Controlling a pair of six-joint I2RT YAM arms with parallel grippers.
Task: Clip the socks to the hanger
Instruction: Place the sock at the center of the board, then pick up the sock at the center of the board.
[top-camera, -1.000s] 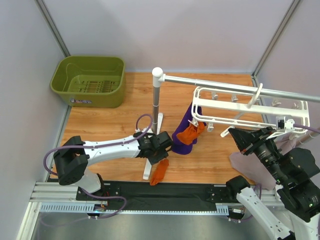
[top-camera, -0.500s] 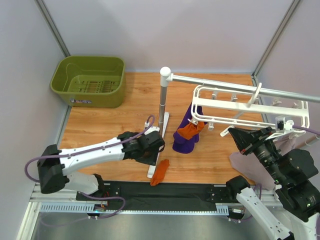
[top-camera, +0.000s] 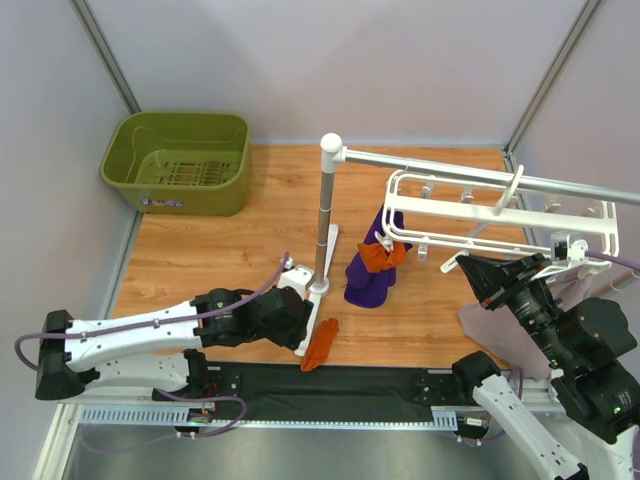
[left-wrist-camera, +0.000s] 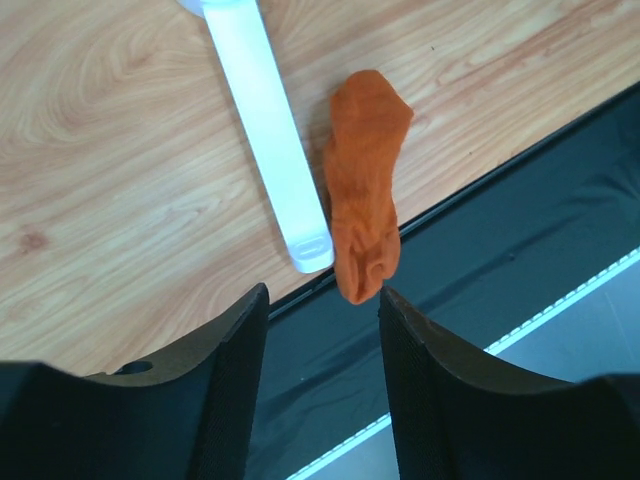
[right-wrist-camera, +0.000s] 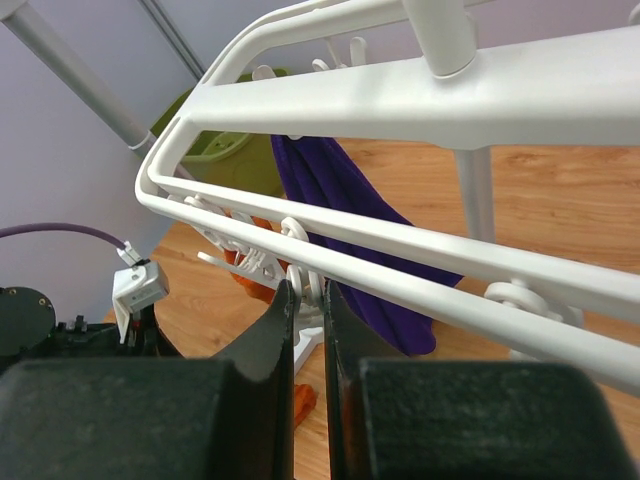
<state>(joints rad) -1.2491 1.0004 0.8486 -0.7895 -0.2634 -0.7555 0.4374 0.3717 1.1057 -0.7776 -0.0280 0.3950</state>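
No words, brand names, numbers or signs can be read in any of the three views. The only printed item is a pale label strip (top-camera: 165, 202) stuck low on the near outer wall of the green basket (top-camera: 225, 192), toward that wall's left end. It carries small dark marks, too small and blurred to make out.

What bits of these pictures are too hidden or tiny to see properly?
Top external: part of the purple cloth is hidden, tucked under the hanger.
Top external: the right gripper has its fingers in view, but their tips are tiny.
Right wrist: whether those fingers pinch a clip is unclear; the gap is tiny.
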